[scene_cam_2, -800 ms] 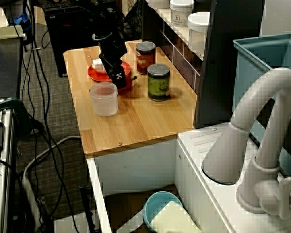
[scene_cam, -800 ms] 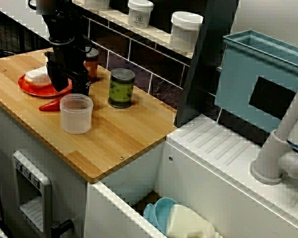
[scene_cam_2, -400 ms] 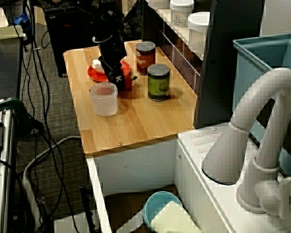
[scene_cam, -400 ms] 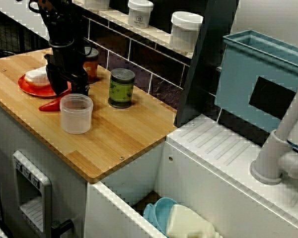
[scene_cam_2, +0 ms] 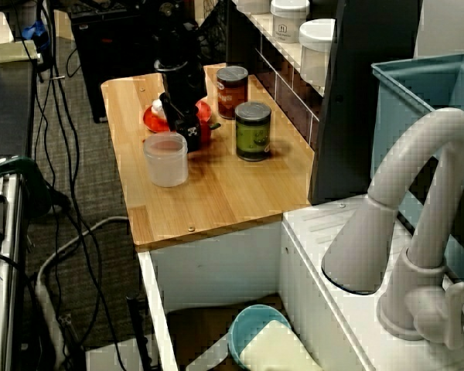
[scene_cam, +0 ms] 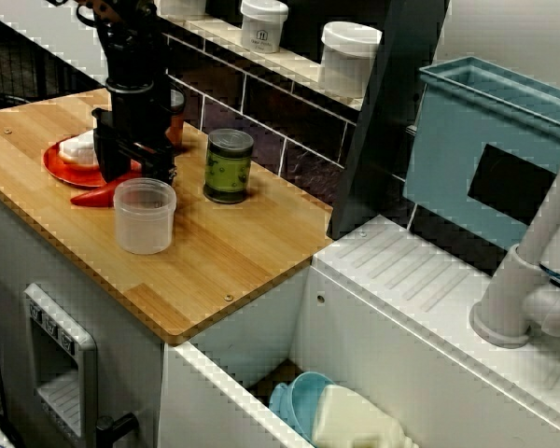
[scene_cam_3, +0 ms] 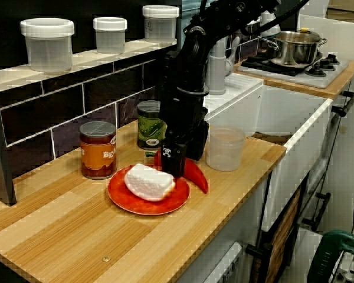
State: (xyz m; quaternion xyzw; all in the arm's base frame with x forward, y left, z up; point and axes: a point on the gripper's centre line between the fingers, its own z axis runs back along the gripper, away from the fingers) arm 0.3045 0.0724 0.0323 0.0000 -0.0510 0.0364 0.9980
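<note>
This was a kitchen, though a mock one set up inside a lab or workroom. The kitchen showed in a wooden tabletop (scene_cam: 215,271) beside a white sink (scene_cam: 252,345) with a curved tap (scene_cam_2: 417,201), dark wall tiles (scene_cam_3: 41,118) under a ledge of lidded jars (scene_cam_3: 47,44), a hob (scene_cam_3: 318,68) carrying a steel pot (scene_cam_3: 292,50), and food tins (scene_cam: 229,165) near a red plate (scene_cam_3: 123,200). The workroom showed in the view from the sink end, where grey carpet (scene_cam_2: 93,178) lay beside the unit and loose black cables (scene_cam_2: 60,108) trailed across it
</note>
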